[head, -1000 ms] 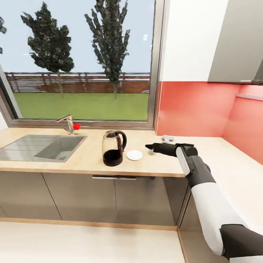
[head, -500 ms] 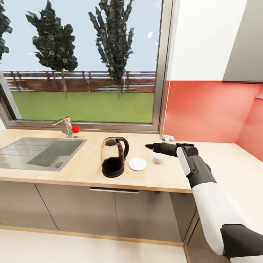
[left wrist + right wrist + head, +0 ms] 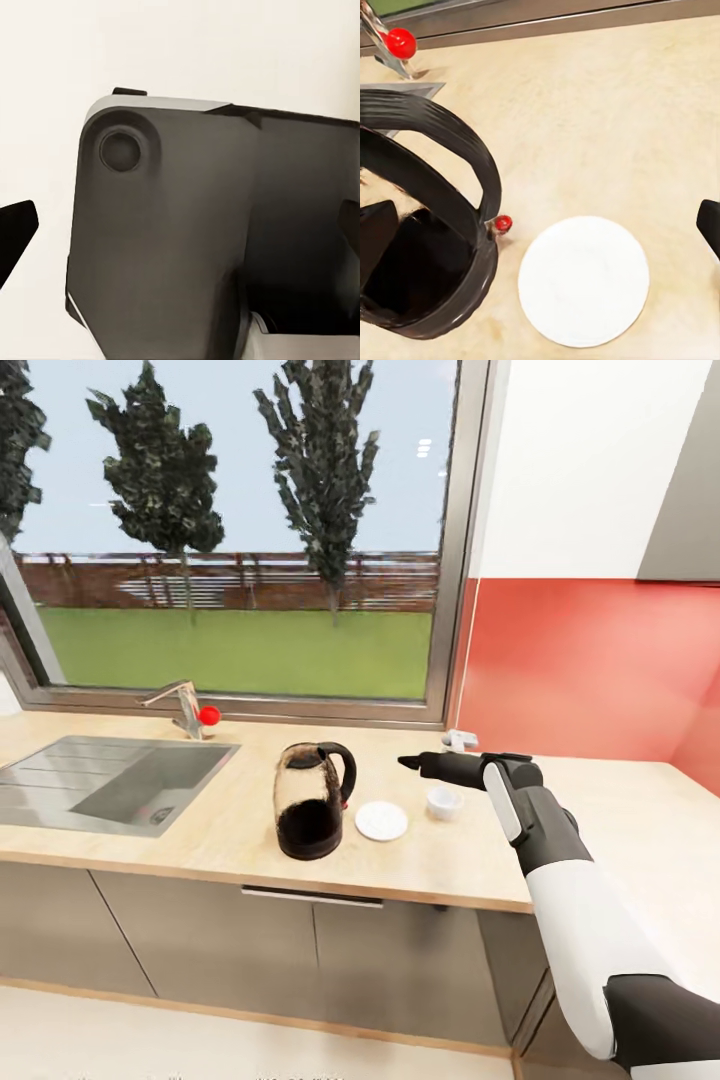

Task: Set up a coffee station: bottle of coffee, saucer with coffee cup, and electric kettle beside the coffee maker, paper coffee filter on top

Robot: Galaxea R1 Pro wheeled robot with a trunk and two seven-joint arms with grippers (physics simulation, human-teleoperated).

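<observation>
The glass electric kettle [image 3: 310,800] [image 3: 427,247] with its black handle stands on the kitchen countertop [image 3: 200,830]. The white saucer [image 3: 381,821] [image 3: 583,280] lies just right of it, bare. Further right stands the white coffee cup [image 3: 444,802], on the counter and apart from the saucer. My right gripper [image 3: 408,762] [image 3: 540,232] hovers open above the counter, over the saucer and cup, with nothing between its fingers. My left gripper [image 3: 180,232] is open against a dark part of my own body. The coffee maker, bottle of coffee, paper coffee filter and kitchen shelf are out of view.
A steel sink [image 3: 110,780] is set into the counter at the left, with a faucet [image 3: 180,705] and a red knob [image 3: 208,714] behind it. A small grey object [image 3: 460,738] lies by the window corner. A red backsplash [image 3: 580,660] runs along the right.
The camera has moved, so the counter and its things sit lower and further right in the picture. The coffee cup, earlier behind my right gripper, now shows clear below it.
</observation>
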